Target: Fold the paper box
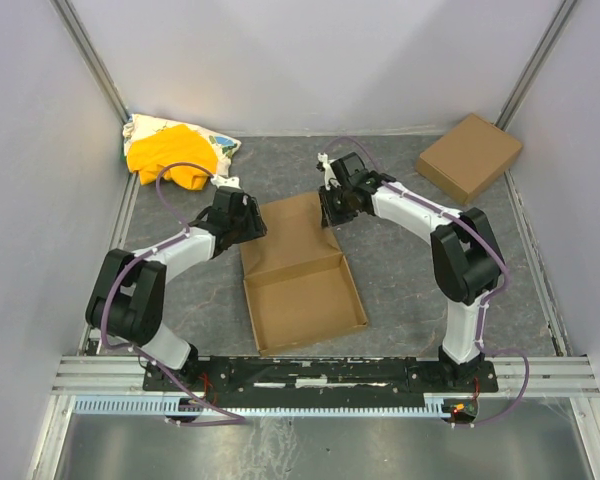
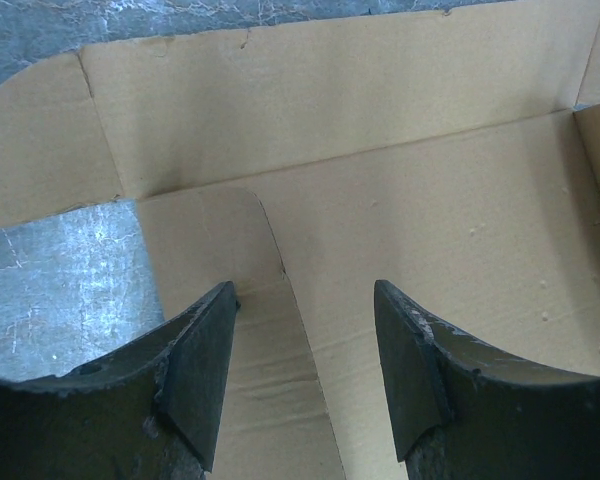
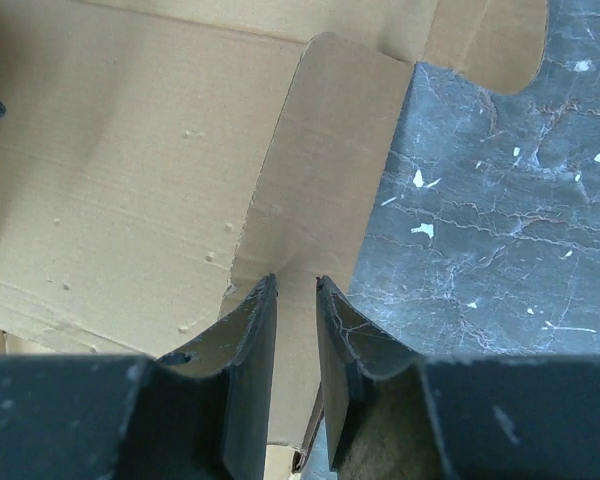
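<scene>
The paper box (image 1: 300,275) lies in the middle of the table, with its tray part walled up at the near end and its lid flat behind. My left gripper (image 1: 248,224) is at the lid's left edge. In the left wrist view it (image 2: 302,295) is open wide, just above the lid's rounded side flap (image 2: 225,300), and holds nothing. My right gripper (image 1: 330,210) is at the lid's right edge. In the right wrist view it (image 3: 296,285) has its jaws a narrow gap apart over the right side flap (image 3: 325,150). The cardboard shows between the fingers, which are not pressed on it.
A yellow-and-white cloth bundle (image 1: 175,152) lies at the back left. A second, closed brown box (image 1: 470,155) lies at the back right. Grey walls close in the table on three sides. The arm bases stand on the rail (image 1: 320,372) at the near edge.
</scene>
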Available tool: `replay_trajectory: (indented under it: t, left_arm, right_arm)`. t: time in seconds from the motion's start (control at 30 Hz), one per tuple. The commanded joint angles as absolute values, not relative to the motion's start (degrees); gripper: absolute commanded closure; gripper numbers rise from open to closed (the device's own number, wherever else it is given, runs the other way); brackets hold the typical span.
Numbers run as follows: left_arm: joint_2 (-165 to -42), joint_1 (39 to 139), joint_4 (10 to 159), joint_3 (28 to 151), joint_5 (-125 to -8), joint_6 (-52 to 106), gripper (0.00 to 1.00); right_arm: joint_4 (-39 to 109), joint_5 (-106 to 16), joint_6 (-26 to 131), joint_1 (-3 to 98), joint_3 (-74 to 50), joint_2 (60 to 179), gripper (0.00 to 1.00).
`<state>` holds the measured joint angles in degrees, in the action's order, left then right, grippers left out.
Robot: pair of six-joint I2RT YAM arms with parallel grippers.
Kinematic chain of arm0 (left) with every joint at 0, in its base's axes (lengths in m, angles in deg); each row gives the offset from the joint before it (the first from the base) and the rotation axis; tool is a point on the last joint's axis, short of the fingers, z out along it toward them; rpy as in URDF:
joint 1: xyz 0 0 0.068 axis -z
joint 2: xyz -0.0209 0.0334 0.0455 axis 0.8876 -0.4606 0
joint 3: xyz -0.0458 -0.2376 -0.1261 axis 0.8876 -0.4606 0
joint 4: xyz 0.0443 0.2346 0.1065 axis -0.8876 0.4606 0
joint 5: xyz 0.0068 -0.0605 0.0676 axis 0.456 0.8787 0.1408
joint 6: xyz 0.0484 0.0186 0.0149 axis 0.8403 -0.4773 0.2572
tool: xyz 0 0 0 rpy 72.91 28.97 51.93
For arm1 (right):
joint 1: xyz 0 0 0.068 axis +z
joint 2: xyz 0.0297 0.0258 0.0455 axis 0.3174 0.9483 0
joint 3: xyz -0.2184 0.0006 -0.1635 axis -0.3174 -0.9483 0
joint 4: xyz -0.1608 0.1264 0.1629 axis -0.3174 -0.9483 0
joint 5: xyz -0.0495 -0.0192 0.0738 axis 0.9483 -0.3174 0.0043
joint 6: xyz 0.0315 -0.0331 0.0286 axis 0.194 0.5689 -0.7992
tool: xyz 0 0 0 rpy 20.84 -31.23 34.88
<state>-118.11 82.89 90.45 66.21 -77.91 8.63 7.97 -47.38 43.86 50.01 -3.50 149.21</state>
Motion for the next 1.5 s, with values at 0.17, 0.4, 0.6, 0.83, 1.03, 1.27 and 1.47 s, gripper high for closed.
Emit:
replay_trajectory:
  t: [0.17, 0.4, 0.6, 0.83, 1.03, 1.27, 1.47]
  left_arm:
    - [-120.18, 83.27, 88.19, 67.94, -74.04, 8.30, 0.36]
    - [-122.09, 83.83, 88.33, 68.79, -73.02, 8.59, 0.36]
    - [-123.46, 84.28, 89.40, 69.98, -72.26, 9.10, 0.36]
    - [-124.07, 84.67, 89.98, 71.18, -71.79, 9.51, 0.36]
    - [-122.37, 85.37, 90.30, 74.06, -70.97, 10.58, 0.35]
    - [-119.80, 85.43, 96.07, 82.57, -69.97, 15.73, 0.27]
    - [-116.31, 85.23, 109.79, 91.62, -79.94, 22.82, 0.22]
  right_arm:
    - [9.57, -48.47, 43.75, 52.11, -3.70, 151.40, 0.70]
    - [8.50, -47.39, 44.90, 53.43, -3.93, 153.06, 0.70]
    - [5.48, -45.19, 46.00, 54.12, -2.17, 155.01, 0.70]
    - [5.03, -43.86, 46.12, 54.22, -2.19, 154.22, 0.70]
    - [4.47, -40.12, 46.00, 54.16, -2.19, 149.70, 0.70]
    - [1.42, -36.18, 43.83, 52.24, 0.78, 145.09, 0.57]
    - [-4.21, -35.02, 45.42, 50.66, 5.59, 143.42, 0.41]
